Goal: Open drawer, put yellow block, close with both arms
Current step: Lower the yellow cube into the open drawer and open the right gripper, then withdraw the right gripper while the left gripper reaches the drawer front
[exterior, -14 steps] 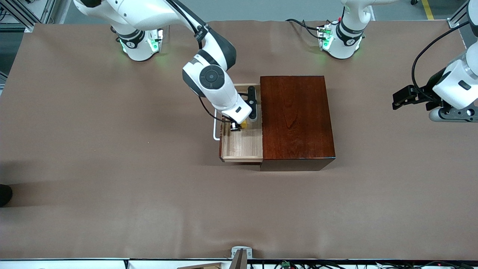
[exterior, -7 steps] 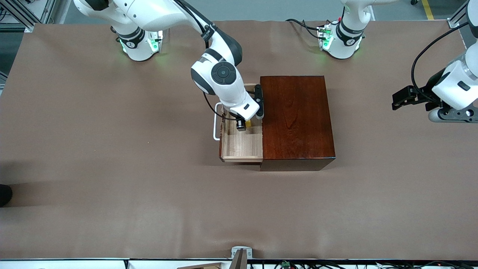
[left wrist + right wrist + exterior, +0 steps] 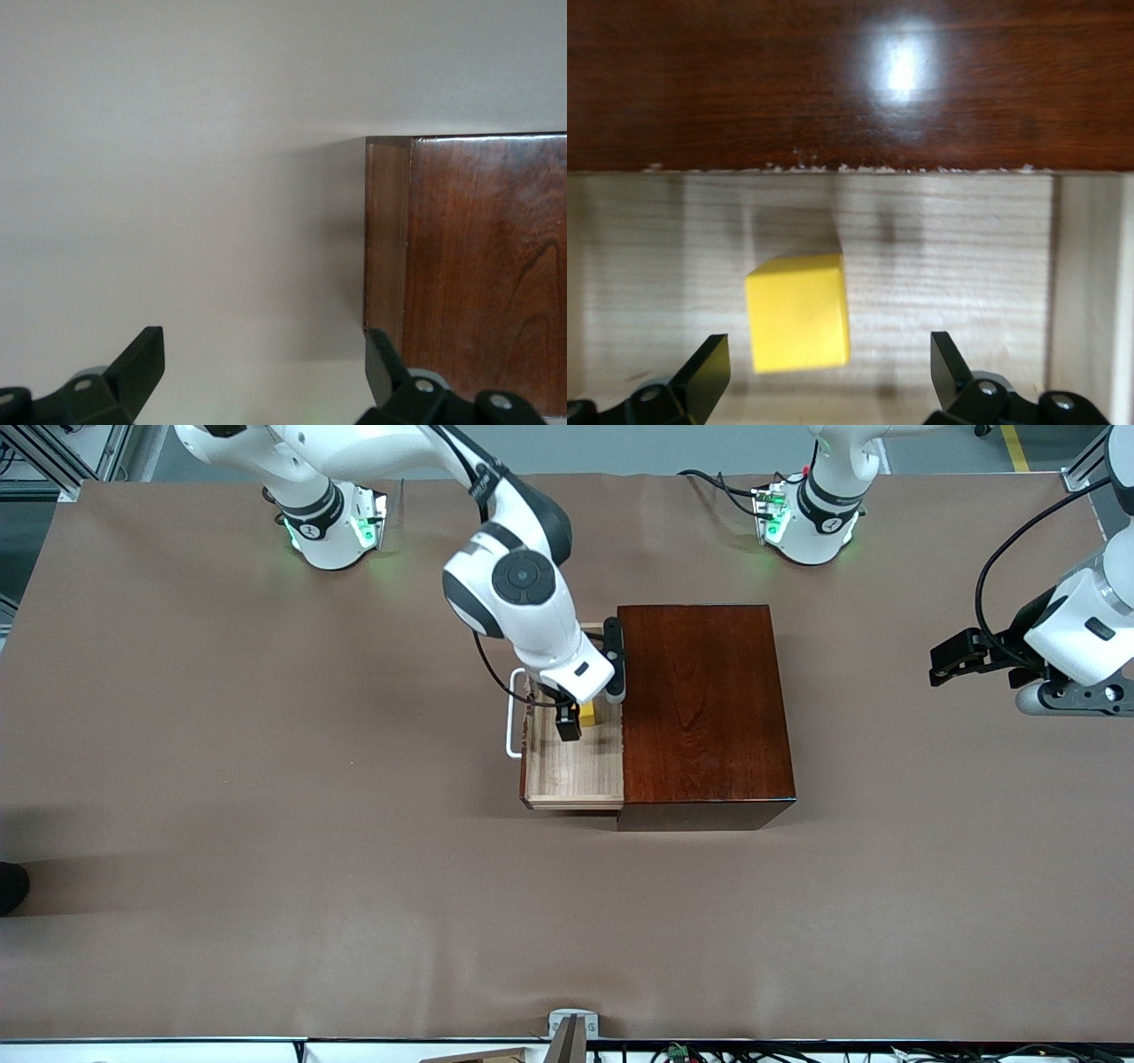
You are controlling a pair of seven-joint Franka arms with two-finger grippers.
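Observation:
The drawer (image 3: 571,775) stands pulled out of the dark reddish-brown box (image 3: 700,708) toward the right arm's end of the table, its white handle (image 3: 511,726) outermost. The yellow block (image 3: 587,714) sits in the drawer close to the box's front. In the right wrist view the yellow block (image 3: 797,312) rests on the light-wood drawer floor (image 3: 966,257). My right gripper (image 3: 578,722) hangs open just above it, and its fingers (image 3: 709,367) touch nothing. My left gripper (image 3: 946,662) waits open over the table at the left arm's end, holding nothing.
Brown cloth (image 3: 354,868) covers the whole table. The left wrist view shows a corner of the box (image 3: 469,266) and bare cloth (image 3: 177,177). Both arm bases (image 3: 332,527) stand at the table's edge farthest from the front camera.
My right gripper has opened and let go of the yellow block, which now sits in the drawer. The hand has lifted slightly. The left arm has not moved.

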